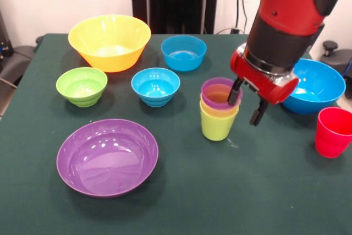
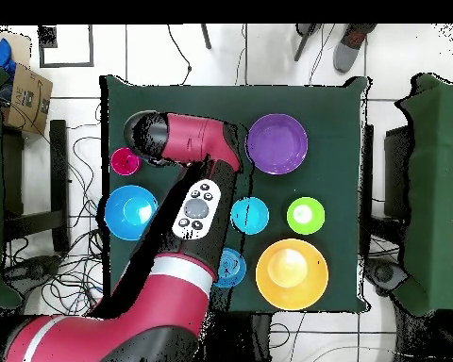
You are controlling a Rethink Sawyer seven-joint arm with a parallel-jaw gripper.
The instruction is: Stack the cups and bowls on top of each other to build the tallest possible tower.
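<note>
tower point(image 1: 219, 113): three cups nested upright on the bench point(image 1: 247, 191), lime green cup point(image 1: 217, 126) lowest, yellow cup point(image 1: 219, 109) in it, purple cup point(image 1: 220, 93) on top.
hand point(image 1: 246, 102): right at the tower's top; one finger dips inside the purple cup's rim on the side toward the red cup, the other hangs outside the wall. Jaws look spread, no squeeze on the wall, so I read it as open (either just let go or lining up, can't say which).
step: cup part of the stack looks three quarters done; the red cup point(image 1: 333, 131) is the only cup off the tower.
red cup: standing upright, well apart from the tower, on the hand's side of it.
bowls: none on the tower. Large blue bowl point(image 1: 314, 85) sits behind the hand, past the tower; two small blue bowls point(image 1: 155, 86) and the small green bowl point(image 1: 82, 85) are on the tower's other side, with the yellow-orange bowl point(image 1: 109, 42) farther back; purple bowl point(image 1: 107, 157) is on the camera-ward side of them.
next move: lift straight up clear of the purple rim (a sideways pull would likely tip the stack), then go for the red cup, pinch its wall, drop it centred into the purple cup.
overhead: arm hides the tower, no help there.
</note>
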